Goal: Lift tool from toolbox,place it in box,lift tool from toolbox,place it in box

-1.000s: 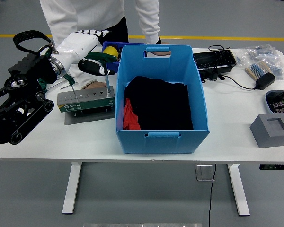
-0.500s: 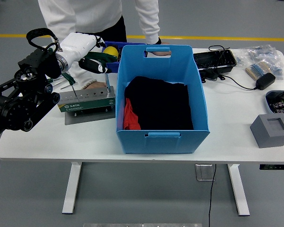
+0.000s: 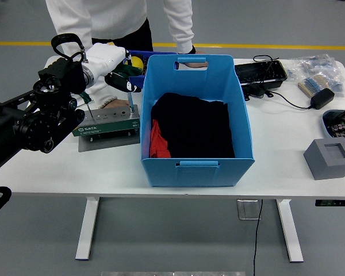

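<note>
Now left hand closing around tool.

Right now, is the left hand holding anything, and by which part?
Not yet: the left hand is closing around a tool's dark green-and-black handle, above the toolbox.

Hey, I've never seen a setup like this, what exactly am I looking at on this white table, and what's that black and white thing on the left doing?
This is one camera view from high on a humanoid robot, looking down over its table. The black arm from the left ends in a white five-fingered left hand, closing around a green and black tool handle above the grey toolbox. Beside it stands a blue box with dark cloth inside. A person in white stands at the far side. The right arm is not shown.
</note>
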Controlling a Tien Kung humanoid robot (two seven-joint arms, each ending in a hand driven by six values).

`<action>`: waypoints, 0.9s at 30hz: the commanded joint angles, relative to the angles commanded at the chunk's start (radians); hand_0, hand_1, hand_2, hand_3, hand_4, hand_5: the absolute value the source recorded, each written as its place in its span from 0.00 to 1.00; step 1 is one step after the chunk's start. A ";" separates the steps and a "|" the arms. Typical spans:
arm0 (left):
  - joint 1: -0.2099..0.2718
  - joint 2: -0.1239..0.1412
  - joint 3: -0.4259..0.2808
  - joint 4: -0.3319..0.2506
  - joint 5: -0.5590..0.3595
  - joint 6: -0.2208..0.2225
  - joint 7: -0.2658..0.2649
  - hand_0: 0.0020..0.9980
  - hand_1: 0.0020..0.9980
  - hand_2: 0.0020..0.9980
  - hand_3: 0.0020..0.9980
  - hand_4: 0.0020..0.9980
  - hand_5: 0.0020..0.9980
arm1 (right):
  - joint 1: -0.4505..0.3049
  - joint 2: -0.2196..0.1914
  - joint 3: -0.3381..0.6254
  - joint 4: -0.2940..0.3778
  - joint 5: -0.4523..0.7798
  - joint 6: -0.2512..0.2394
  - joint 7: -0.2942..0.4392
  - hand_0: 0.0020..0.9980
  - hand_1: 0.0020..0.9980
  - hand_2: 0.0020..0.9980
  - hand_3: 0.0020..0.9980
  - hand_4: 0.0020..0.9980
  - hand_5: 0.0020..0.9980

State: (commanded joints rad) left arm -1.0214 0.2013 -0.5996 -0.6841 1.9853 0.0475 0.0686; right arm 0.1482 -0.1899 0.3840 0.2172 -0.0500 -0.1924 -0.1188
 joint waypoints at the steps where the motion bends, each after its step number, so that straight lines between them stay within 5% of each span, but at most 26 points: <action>1: -0.004 -0.002 0.004 0.009 0.007 -0.001 0.001 0.52 0.46 0.40 0.50 1.00 0.62 | 0.001 0.000 -0.001 0.000 0.001 -0.001 0.001 0.67 0.66 0.73 0.58 0.82 0.72; 8: -0.015 0.003 0.006 0.023 0.036 -0.015 0.020 0.47 0.41 0.34 0.46 1.00 0.62 | 0.003 -0.002 -0.010 -0.001 0.022 -0.006 0.017 0.67 0.65 0.73 0.57 0.82 0.72; 9: -0.017 0.003 0.006 0.025 0.039 -0.018 0.021 0.35 0.29 0.27 0.39 1.00 0.63 | 0.003 -0.002 -0.011 -0.001 0.024 -0.006 0.018 0.67 0.65 0.72 0.57 0.82 0.71; 27: -0.029 0.000 0.010 0.067 -0.038 -0.054 0.036 0.31 0.27 0.25 0.35 1.00 0.65 | 0.007 -0.005 -0.012 -0.002 0.028 -0.010 0.026 0.66 0.65 0.72 0.57 0.81 0.71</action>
State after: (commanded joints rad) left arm -1.0503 0.2009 -0.5897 -0.6169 1.9478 -0.0061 0.1043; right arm 0.1556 -0.1946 0.3722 0.2154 -0.0221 -0.2022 -0.0933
